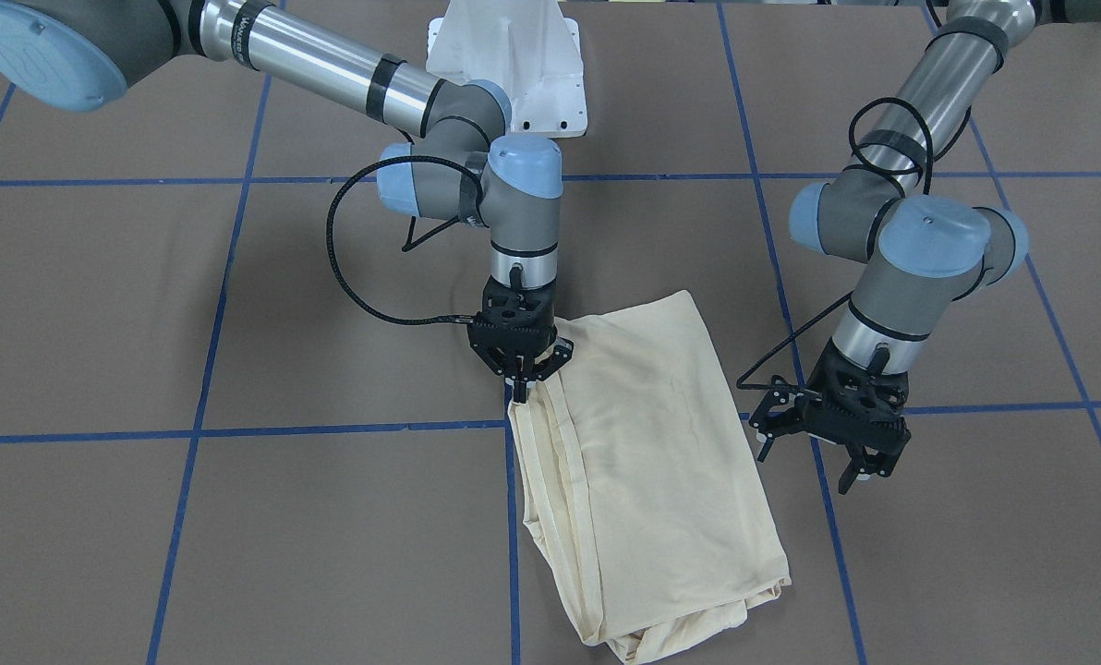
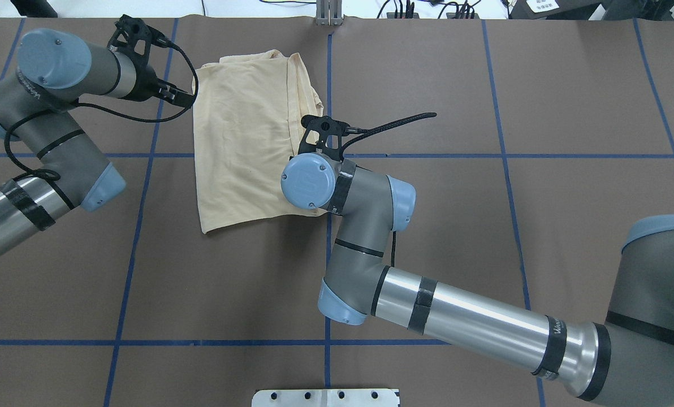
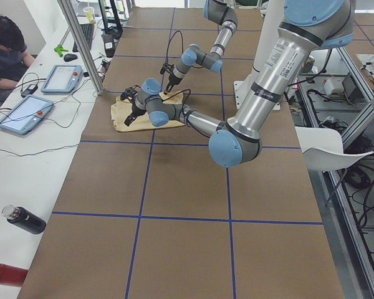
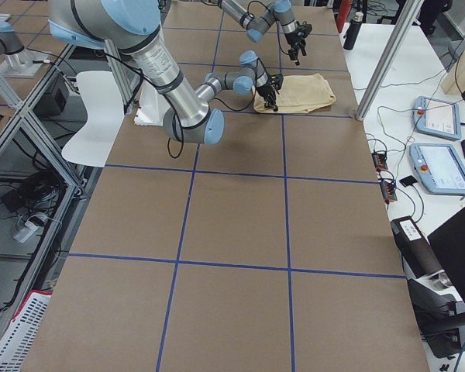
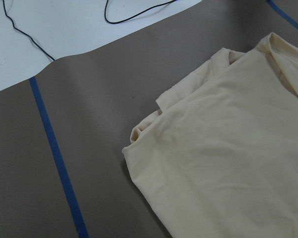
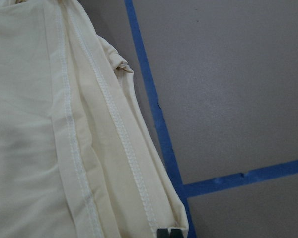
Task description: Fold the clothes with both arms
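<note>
The pale cream-yellow shirt (image 1: 643, 443) lies folded into a long rectangle on the brown table, and its print is hidden. My right gripper (image 1: 521, 388) points down at the shirt's long stitched edge. In the right wrist view its fingertips (image 6: 169, 233) are pinched shut on that hem of the shirt (image 6: 30, 124). My left gripper (image 1: 865, 471) hangs open and empty just above the table, beside the shirt's opposite long edge and apart from it. In the overhead view the left gripper (image 2: 185, 97) is next to the shirt (image 2: 241, 135). The left wrist view shows a shirt corner (image 5: 228, 163).
The white pedestal base (image 1: 514, 65) stands at the robot's side of the table. Blue tape lines (image 1: 236, 429) grid the brown surface. A side table with tablets (image 3: 25, 115) and a seated person (image 3: 6, 50) lies beyond the shirt's far end.
</note>
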Tool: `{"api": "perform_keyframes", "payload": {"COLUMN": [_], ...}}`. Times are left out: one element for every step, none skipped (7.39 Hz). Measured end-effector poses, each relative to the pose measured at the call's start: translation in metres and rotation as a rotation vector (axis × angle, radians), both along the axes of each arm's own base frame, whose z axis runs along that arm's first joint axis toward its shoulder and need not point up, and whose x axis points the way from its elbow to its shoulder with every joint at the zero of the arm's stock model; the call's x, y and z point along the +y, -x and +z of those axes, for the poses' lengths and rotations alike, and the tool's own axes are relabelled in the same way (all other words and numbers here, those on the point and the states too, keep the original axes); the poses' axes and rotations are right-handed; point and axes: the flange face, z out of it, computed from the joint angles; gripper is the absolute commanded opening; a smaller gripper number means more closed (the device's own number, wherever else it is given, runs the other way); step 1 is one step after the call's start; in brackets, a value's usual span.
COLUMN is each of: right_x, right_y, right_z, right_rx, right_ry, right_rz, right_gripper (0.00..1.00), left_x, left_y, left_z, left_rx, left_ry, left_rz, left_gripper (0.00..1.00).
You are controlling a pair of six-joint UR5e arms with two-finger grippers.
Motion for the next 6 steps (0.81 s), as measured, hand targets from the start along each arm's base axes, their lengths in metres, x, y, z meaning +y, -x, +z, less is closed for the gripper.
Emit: {"api": "perform_keyframes", "payload": {"right_x": [0.009, 0.028, 0.057, 0.084, 0.103, 0.115], "right_y": [-0.015, -0.037, -0.061, -0.082, -0.094, -0.097], "right_z": [0.003, 0.013, 0.029, 0.045, 0.056, 0.061], "right_rx": [0.001, 0.0, 0.001, -0.001, 0.0, 0.004], "right_ry": [0.0, -0.001, -0.001, -0.004, -0.006, -0.013], "right_rz": [-0.005, -0.017, -0.038, -0.061, -0.079, -0.086], "right_gripper": [0.0, 0.0, 0.0, 0.97, 1.0, 1.0], "left_x": [0.0, 0.0, 0.0, 0.0, 0.0, 0.001], "left_y": [0.0, 0.0, 0.0, 0.0, -0.001, -0.001], "left_z": [0.0, 0.0, 0.0, 0.0, 0.0, 0.0], "left_rx": [0.002, 0.003, 0.004, 0.004, 0.004, 0.004], "left_ry": [0.002, 0.003, 0.003, 0.003, 0.003, 0.003], "left_rz": [-0.002, -0.002, -0.002, -0.002, -0.002, -0.001], "left_gripper": [1.0, 1.0, 1.0, 1.0, 1.0, 1.0]}}
